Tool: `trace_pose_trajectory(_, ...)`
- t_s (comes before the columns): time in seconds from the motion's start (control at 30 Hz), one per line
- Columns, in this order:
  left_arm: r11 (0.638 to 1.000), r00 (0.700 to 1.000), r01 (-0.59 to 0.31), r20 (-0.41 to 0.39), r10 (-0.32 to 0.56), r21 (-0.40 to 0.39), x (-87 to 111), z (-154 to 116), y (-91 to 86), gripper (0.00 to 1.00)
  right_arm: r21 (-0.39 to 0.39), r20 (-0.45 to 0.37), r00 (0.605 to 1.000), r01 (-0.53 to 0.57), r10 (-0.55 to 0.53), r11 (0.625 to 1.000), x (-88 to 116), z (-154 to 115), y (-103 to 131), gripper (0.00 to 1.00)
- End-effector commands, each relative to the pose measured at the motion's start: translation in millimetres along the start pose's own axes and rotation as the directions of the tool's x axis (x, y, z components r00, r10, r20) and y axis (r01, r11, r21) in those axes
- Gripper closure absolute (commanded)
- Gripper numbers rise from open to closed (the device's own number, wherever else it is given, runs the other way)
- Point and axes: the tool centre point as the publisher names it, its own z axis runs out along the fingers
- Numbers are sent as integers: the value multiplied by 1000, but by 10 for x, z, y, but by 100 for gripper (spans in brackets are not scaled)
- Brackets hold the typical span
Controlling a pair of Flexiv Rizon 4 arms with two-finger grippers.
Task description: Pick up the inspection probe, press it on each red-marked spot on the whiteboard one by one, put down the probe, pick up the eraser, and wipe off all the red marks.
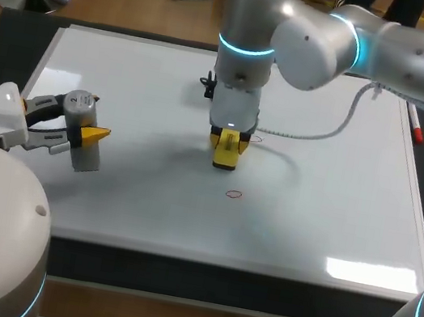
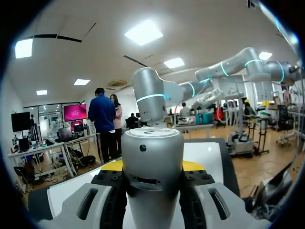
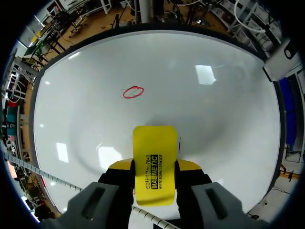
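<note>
A grey cylindrical probe [image 1: 85,132] is held upright over the whiteboard's left part [image 1: 141,97], with my left gripper [image 1: 83,136] shut on it. In the left wrist view the probe [image 2: 152,167] fills the space between the fingers [image 2: 107,191]. My right gripper [image 1: 229,139] is shut on a yellow eraser [image 1: 227,153] at the middle of the board, pointing down, its end at or just above the surface. In the right wrist view the eraser [image 3: 155,162] sticks out ahead of the gripper [image 3: 155,174]. A red circle [image 3: 133,92] lies ahead of it. Red marks show in front of the eraser [image 1: 233,194] and beside the gripper [image 1: 257,139].
A red marker pen [image 1: 415,127] lies along the board's right edge. A small black object [image 1: 207,85] sits behind my right gripper. A grey cable [image 1: 323,133] hangs from the right arm over the board.
</note>
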Motion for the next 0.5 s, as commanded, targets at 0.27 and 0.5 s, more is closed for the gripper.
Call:
trace_pose_trajectory(0.27, 1000, 1000, -1, 3, 1, 1, 5, 7, -5, 100, 29, 41, 998, -40, 39, 999, 321, -326, -23, 100)
trace_pose_trajectory(0.5, 1000, 1000, -1, 3, 1, 1, 5, 7, -5, 100, 30, 42, 994, -106, 104, 994, 709, -407, -165, 100)
